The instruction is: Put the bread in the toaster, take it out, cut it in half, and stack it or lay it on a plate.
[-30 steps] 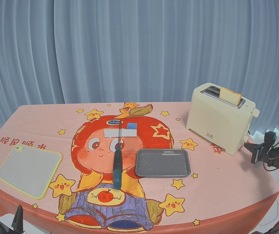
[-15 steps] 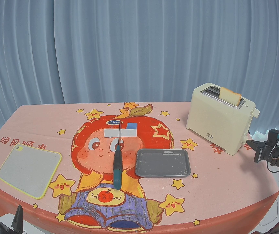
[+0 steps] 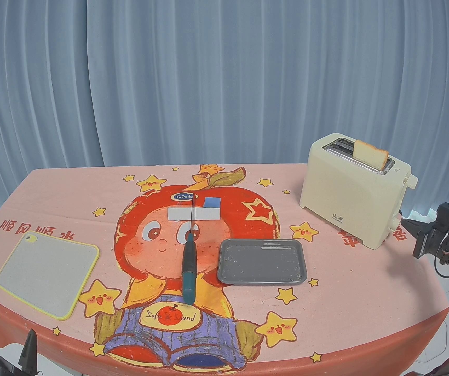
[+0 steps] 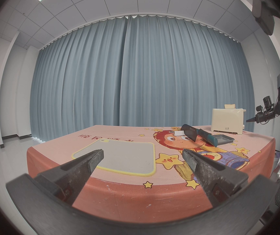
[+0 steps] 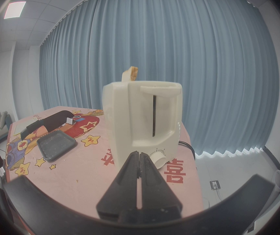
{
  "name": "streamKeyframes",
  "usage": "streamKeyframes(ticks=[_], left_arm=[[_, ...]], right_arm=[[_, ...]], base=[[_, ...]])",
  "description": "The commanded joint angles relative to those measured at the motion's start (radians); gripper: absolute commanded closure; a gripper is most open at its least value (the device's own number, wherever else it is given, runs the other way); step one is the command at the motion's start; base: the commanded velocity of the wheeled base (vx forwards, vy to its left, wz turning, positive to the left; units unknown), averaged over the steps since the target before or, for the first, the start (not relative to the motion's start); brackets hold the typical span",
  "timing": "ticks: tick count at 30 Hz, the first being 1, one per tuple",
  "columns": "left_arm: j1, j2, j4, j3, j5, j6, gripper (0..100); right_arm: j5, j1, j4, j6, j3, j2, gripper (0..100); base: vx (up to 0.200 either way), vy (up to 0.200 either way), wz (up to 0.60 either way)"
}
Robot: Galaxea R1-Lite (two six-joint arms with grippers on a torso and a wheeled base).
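Here, one toaster (image 3: 355, 194), one bread slice (image 3: 371, 154), one knife (image 3: 189, 267), one plate (image 3: 261, 262), left jaws spread, right jaws closed.

Toaster (image 3: 354, 194) glossy cream plastic; tray (image 3: 262, 261) matt grey; tablecloth (image 3: 371, 298) printed cloth.

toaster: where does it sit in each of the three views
Head view: toaster at right, beyond the grey tray.
Left wrist view: toaster far off, past the knife.
Right wrist view: toaster close ahead of the right tool.
Shared landmark: bread standing in its slot.
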Motion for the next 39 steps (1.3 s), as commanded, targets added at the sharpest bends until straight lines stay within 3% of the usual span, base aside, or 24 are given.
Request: streamKeyframes(ticks=[1, 39], left_arm=[[0.000, -0.005, 0.000, 0.018, 0.001, 0.000, 0], [0.000, -0.005, 0.000, 0.018, 0.001, 0.000, 0]], right_arm=[[0.000, 0.005, -0.001, 0.001, 0.000, -0.039, 100], [-0.001, 0.057, 0.002, -0.001, 0.008, -0.232, 100]], base=[[0.000, 0.000, 0.00], [0.000, 0.000, 0.00]])
